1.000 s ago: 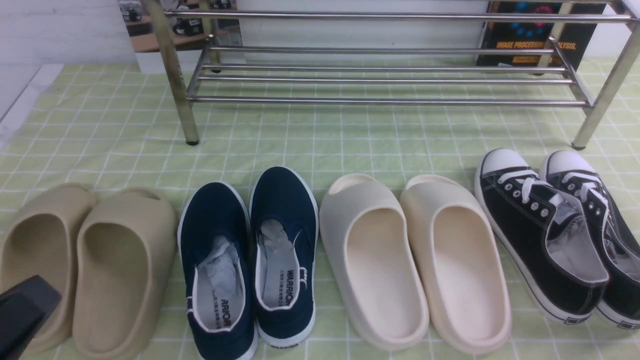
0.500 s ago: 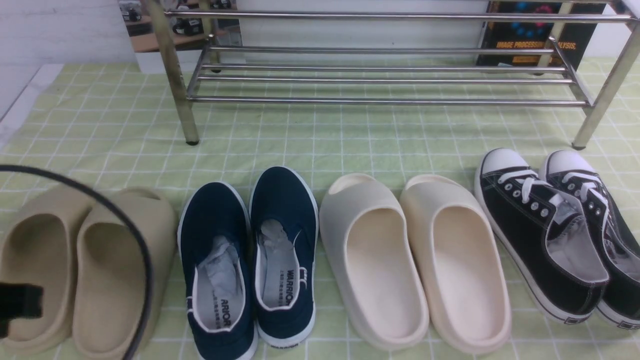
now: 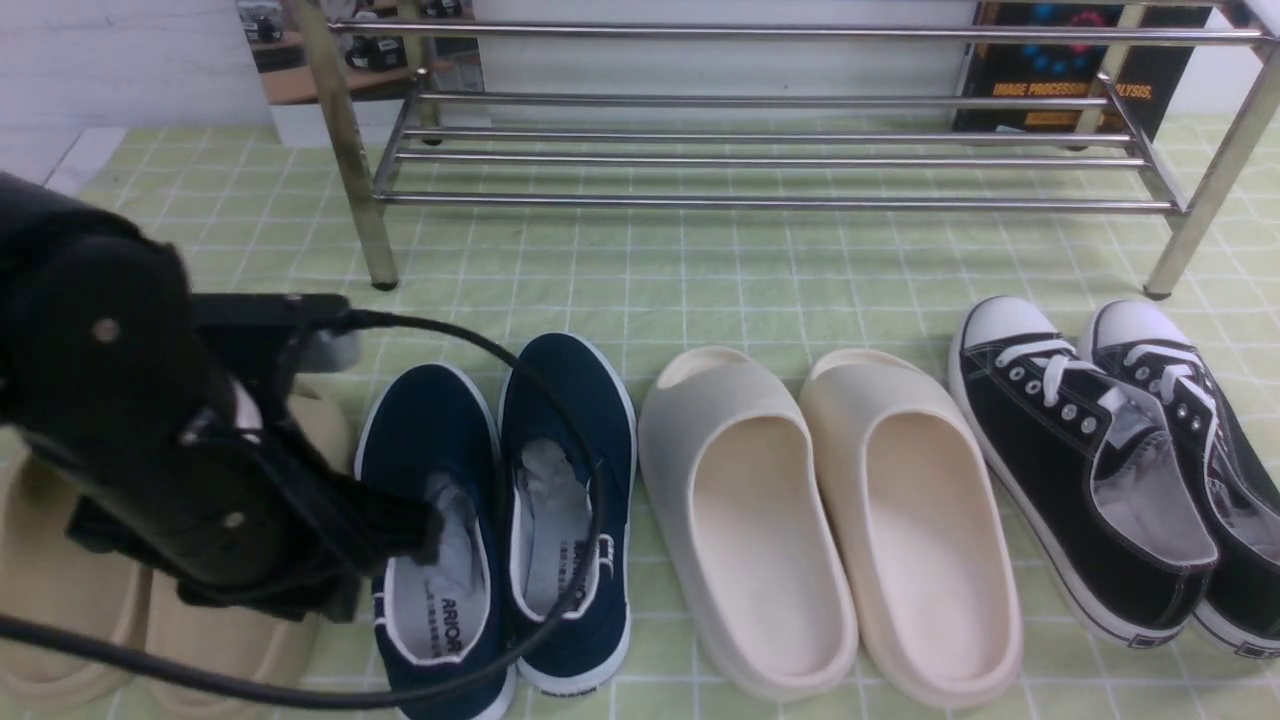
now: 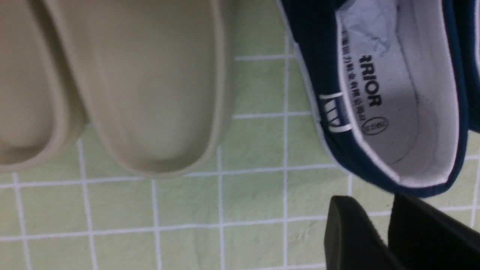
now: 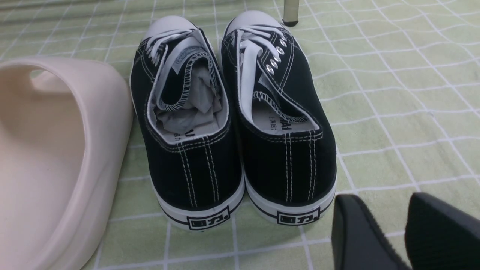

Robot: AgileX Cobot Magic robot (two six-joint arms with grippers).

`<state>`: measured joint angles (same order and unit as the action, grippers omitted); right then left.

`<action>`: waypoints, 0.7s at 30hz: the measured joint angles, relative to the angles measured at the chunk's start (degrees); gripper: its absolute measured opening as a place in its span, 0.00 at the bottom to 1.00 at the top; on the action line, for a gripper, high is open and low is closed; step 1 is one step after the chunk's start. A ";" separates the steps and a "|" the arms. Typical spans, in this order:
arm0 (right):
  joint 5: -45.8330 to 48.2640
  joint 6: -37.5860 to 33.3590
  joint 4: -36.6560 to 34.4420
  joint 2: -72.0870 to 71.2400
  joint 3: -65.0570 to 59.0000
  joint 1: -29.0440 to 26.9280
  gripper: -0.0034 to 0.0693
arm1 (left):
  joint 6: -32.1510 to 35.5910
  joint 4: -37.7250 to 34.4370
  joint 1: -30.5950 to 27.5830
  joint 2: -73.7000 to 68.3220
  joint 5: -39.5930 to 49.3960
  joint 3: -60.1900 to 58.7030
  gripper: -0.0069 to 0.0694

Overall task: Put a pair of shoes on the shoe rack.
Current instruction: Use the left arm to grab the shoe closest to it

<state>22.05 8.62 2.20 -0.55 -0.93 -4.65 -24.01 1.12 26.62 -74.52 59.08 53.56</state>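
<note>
Navy canvas marks out the task's pair, the left shoe (image 3: pixel 425 410) and the right shoe (image 3: pixel 560 390), side by side on the floor cloth (image 3: pixel 690 270) at seven to eight o'clock from the front view's middle. Nearest, the right gripper (image 5: pixel 386 195) stands narrowly parted, nothing between its tips; the left gripper (image 4: pixel 377 198) is also slightly parted and empty, near the left shoe's heel. The step looks like lining up for a grasp; next calls for wider jaws set over the heels. Beyond, counted: two navy shoes, two tan slides (image 3: pixel 50 600) at eight, two cream slides (image 3: pixel 670 470) at four, two black lace-ups (image 3: pixel 1060 520) between three and four, one rack (image 3: pixel 348 150) at twelve
</note>
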 joint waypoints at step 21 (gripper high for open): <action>0.00 0.00 0.00 0.00 0.00 0.00 0.38 | -14.57 5.36 2.23 -17.51 -8.57 0.86 0.37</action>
<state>22.05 8.62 2.20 -0.55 -0.93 -4.65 -38.58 6.48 28.85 -92.03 50.51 54.42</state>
